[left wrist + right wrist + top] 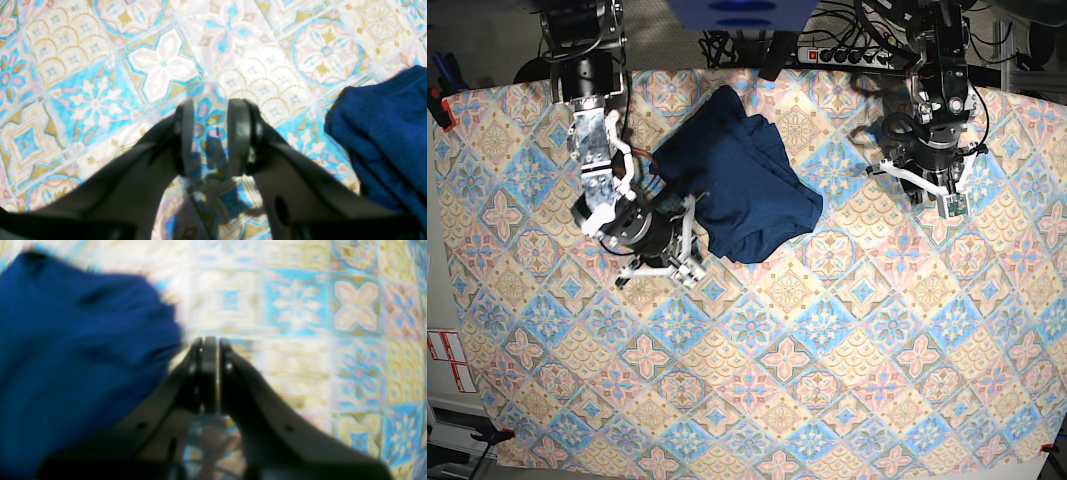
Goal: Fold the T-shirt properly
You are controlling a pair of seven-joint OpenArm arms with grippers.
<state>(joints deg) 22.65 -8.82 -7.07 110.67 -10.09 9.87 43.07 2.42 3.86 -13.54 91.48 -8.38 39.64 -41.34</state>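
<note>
1. Base view: T-shirt [745, 195] lies bunched near the tabletop's far edge; folding it unspread would trap wrinkles.
2. Right tool [213, 373], pinched closed and empty, could skid off cloth.
3. Left tool [210, 133], narrowly parted and empty, hangs apart from it.

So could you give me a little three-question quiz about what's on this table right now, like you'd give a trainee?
1. True or false: the shirt is already folded into a neat rectangle.
2. Which gripper has its jaws apart? A) the left gripper B) the right gripper C) both
3. Fill in: the shirt lies on a patterned ______.

Key:
1. False; it lies in a crumpled heap.
2. A; the left gripper shows a gap with the cloth visible through it and holds nothing, while the right gripper is shut beside the shirt's edge.
3. Tablecloth.
</note>
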